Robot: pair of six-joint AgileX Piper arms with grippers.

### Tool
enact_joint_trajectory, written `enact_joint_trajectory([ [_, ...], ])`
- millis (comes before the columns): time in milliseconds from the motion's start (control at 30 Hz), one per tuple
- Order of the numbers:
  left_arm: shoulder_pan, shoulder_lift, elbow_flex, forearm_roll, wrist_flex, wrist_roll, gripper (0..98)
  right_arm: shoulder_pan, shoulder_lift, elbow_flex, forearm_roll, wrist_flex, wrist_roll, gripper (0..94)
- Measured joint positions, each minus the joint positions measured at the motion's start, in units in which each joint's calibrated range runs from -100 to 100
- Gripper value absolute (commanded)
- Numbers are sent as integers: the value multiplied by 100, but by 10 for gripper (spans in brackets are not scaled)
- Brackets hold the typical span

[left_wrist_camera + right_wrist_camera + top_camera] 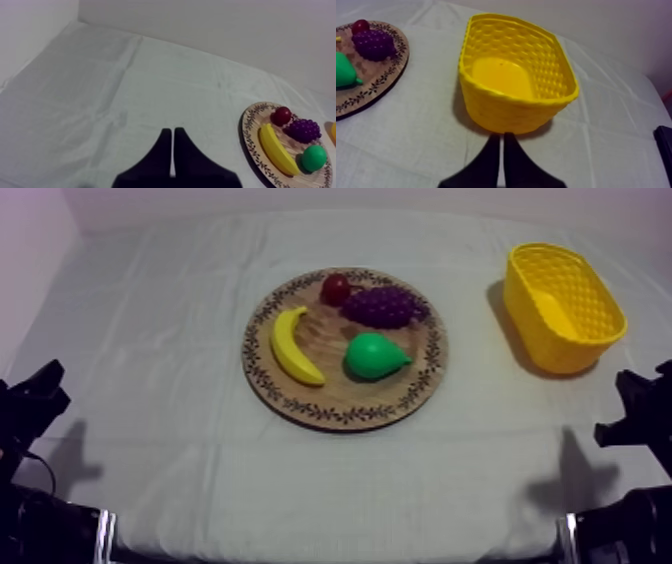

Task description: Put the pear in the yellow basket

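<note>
On the board [340, 398], at its right half: the pear [375, 356], upright on no side, stem end pointing right, near the banana [293, 346], grapes [381, 306] behind. Well apart at the right: the basket [565, 338]. Left gripper [172, 132]: 2 fingers clenched together over bare cloth [150, 338]. Right gripper [501, 136]: clenched too, just before the basket.

This looks like a robot test bench in a lab; a table [150, 418] is draped fully in one grey-white cloth; plain pale walls [225, 35] stand close behind it and at its side; the black left arm [30, 403] and right arm [640, 413] of a robot sit at the near corners; the things laid out are props: plastic toy fruit [293, 346] on a round wooden board [300, 403], and a yellow basket [585, 313] well apart.
</note>
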Motion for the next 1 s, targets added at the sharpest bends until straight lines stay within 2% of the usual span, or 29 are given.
enact_joint_trajectory([
  [333,0,0,0,0,0,0,1,7,0,0,-5,0,-304,7],
  [467,0,0,0,0,0,0,1,-7,0,0,-11,0,-451,40],
  [733,0,0,0,0,0,0,1,-125,0,0,-5,0,-180,7],
  [1000,0,0,0,0,0,0,1,-146,515,-349,-92,-201,-184,5],
])
